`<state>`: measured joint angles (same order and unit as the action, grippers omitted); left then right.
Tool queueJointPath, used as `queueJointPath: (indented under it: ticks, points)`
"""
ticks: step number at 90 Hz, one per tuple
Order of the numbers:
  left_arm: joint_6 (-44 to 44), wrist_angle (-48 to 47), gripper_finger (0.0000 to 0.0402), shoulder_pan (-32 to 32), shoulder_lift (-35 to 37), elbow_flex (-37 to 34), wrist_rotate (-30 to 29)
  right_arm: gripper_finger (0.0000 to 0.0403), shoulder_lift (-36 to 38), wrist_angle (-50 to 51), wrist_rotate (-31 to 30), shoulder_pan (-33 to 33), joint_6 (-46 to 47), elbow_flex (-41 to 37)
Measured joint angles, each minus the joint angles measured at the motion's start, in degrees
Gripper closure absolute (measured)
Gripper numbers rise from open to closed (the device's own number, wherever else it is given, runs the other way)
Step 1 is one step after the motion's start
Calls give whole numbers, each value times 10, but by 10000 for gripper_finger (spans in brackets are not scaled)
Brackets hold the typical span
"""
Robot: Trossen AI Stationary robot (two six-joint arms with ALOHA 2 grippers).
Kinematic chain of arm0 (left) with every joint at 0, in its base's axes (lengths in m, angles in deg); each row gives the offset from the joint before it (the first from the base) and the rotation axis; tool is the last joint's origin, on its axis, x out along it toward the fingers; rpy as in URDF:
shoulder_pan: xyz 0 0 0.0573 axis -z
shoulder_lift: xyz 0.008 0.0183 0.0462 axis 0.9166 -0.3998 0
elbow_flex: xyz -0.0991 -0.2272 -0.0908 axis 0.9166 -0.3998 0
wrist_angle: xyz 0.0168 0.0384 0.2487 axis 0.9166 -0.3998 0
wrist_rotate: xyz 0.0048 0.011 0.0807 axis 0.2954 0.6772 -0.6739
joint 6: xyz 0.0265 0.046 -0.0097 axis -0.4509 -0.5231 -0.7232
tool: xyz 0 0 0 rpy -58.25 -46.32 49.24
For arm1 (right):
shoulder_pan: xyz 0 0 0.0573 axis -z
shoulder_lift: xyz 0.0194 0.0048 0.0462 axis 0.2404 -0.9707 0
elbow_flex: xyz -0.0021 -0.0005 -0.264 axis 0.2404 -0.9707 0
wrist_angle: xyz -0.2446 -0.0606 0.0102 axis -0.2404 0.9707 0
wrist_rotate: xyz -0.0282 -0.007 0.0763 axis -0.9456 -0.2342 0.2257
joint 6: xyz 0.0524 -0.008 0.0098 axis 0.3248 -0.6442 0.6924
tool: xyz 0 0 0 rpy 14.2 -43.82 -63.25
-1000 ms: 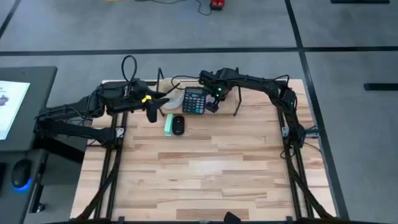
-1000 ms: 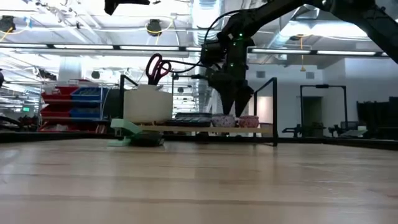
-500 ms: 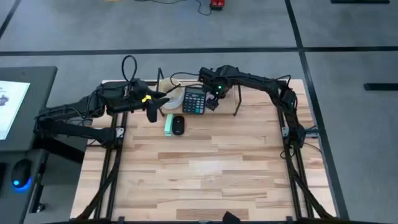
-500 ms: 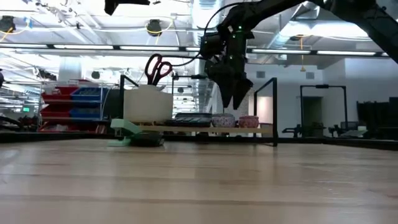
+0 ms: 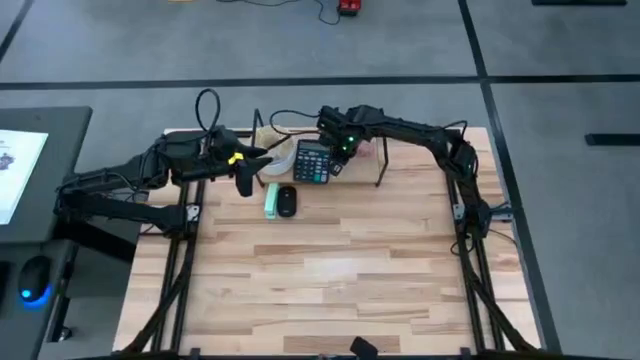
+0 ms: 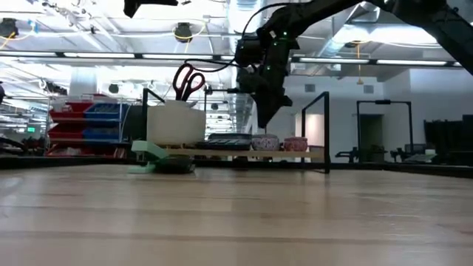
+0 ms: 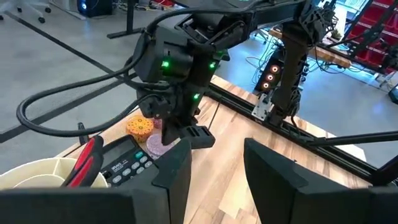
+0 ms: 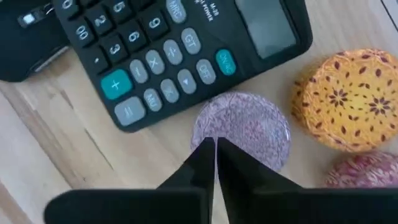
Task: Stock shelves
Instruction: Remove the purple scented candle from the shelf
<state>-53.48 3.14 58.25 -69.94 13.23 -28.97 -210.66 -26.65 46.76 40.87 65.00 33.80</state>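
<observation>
The shelves (image 5: 372, 170) are a low wooden plank with thin black uprights, at the table's far side. On the plank stand a white tub (image 6: 175, 122) with red-handled scissors (image 6: 188, 78), a black calculator (image 8: 168, 50), a pink round tin (image 8: 244, 129), a yellow one (image 8: 347, 99) and a reddish one (image 8: 367, 171). My right gripper (image 8: 215, 157) is shut on nothing and hangs above the pink tin, clear of it in the low view (image 6: 263, 118). My left gripper (image 7: 214, 168) waits open at the shelves' left end (image 5: 244, 182), with nothing between its fingers.
A pale green object (image 5: 271, 200) and a black mouse (image 5: 288, 201) lie on the table just in front of the shelves. The wooden tabletop (image 5: 330, 280) stretches bare toward the near edge. A cable (image 5: 208, 105) loops above the left arm.
My right gripper has risen from just above the round tins and drifted a little toward the table's left. Its fingers have shut with nothing between them. The tins stay on the plank.
</observation>
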Motion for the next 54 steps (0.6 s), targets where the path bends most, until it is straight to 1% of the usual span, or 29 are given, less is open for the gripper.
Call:
queueJointPath:
  ticks: [23, 54]
  points:
    - [0, 0, 276, 0, 0, 0, 0, 402, 0, -2, 2, 8, 7, -21]
    - [0, 0, 276, 0, 0, 0, -2, 403, 6, 37, 3, 9, -2, -40]
